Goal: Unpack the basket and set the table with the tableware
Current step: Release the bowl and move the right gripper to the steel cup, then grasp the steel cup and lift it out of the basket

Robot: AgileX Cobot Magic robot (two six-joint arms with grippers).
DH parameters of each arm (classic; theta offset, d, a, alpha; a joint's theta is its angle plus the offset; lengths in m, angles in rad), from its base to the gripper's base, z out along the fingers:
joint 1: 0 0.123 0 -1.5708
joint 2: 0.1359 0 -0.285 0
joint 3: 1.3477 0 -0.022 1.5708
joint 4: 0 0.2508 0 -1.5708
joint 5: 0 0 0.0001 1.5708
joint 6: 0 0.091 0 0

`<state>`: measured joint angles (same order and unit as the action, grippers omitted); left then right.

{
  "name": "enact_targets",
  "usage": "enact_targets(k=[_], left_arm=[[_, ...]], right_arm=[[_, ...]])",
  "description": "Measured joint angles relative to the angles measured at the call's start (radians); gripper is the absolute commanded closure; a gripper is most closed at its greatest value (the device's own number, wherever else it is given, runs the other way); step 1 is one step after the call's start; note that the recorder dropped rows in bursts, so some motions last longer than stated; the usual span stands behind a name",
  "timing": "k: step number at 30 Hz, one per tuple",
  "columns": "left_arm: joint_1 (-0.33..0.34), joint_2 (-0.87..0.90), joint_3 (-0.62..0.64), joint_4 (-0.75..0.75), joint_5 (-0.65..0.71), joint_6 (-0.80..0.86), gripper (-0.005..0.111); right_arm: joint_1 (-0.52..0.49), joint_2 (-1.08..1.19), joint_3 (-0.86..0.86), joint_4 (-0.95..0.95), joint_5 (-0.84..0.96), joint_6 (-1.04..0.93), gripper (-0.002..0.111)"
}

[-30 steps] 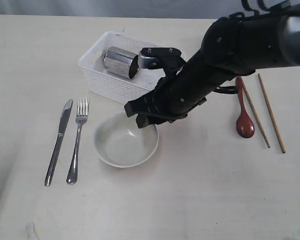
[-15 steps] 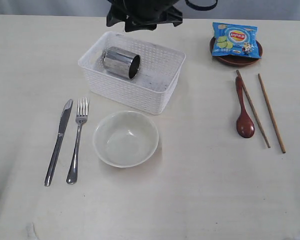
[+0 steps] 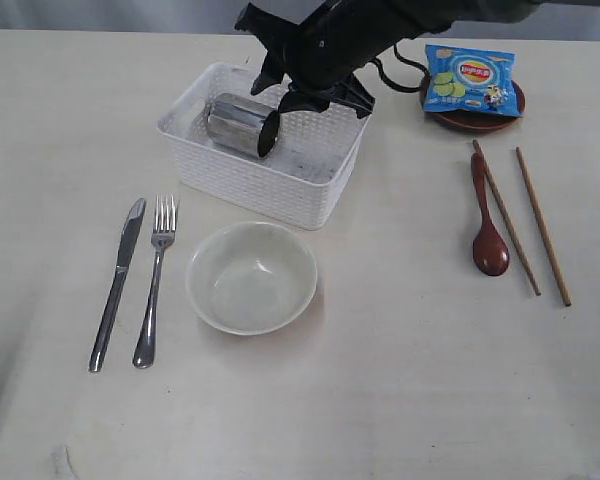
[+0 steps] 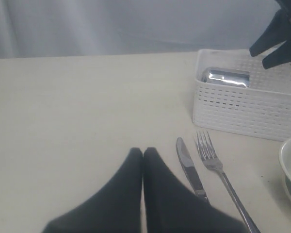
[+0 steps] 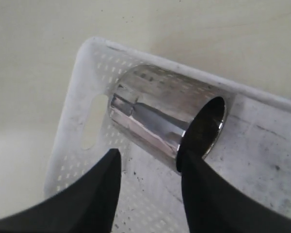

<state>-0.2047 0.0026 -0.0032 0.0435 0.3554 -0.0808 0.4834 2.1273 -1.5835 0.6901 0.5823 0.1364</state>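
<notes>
The white basket (image 3: 320, 185) stands at the back middle of the table (image 3: 400, 380). A steel mug (image 3: 238, 123) lies on its side in it. My right gripper (image 3: 272, 98) hangs open over the basket, one finger (image 5: 199, 184) at the mug's (image 5: 155, 114) open rim and the other beside it. Of the tableware, the knife (image 3: 118, 283), fork (image 3: 154, 280) and off-white bowl (image 3: 252, 277) lie in front of the basket. The wooden spoon (image 3: 488, 225) and two chopsticks (image 3: 525, 222) lie to the right. My left gripper (image 4: 143, 151) is shut and empty, well above the table, with the knife (image 4: 189, 167) ahead of it.
A small brown plate (image 3: 473, 117) at the back right carries a blue chips packet (image 3: 470, 78). The fork (image 4: 216, 162) and the basket's wall (image 4: 242, 109) lie ahead of my left gripper.
My right arm left the bowl's rim, swung back to the table's far edge, then came down over the basket to the mug. The tableware has not moved.
</notes>
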Motion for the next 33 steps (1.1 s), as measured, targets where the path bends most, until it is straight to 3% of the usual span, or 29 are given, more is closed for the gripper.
enact_targets(k=[18,21,24,33], left_arm=[[0.000,0.000,0.000,0.000,0.000,0.000,0.107],[0.000,0.000,0.000,0.000,0.000,0.000,0.107],[0.000,0.000,0.000,0.000,0.000,0.000,0.107],[0.000,0.000,0.000,0.000,0.000,0.000,0.107]], right_arm=[[0.000,0.090,-0.001,0.181,-0.083,-0.148,0.070],[0.000,0.099,-0.001,0.218,-0.086,-0.189,0.083],[0.000,0.101,-0.001,0.235,-0.087,-0.223,0.108],[-0.002,0.061,-0.006,0.224,-0.110,-0.273,0.109]])
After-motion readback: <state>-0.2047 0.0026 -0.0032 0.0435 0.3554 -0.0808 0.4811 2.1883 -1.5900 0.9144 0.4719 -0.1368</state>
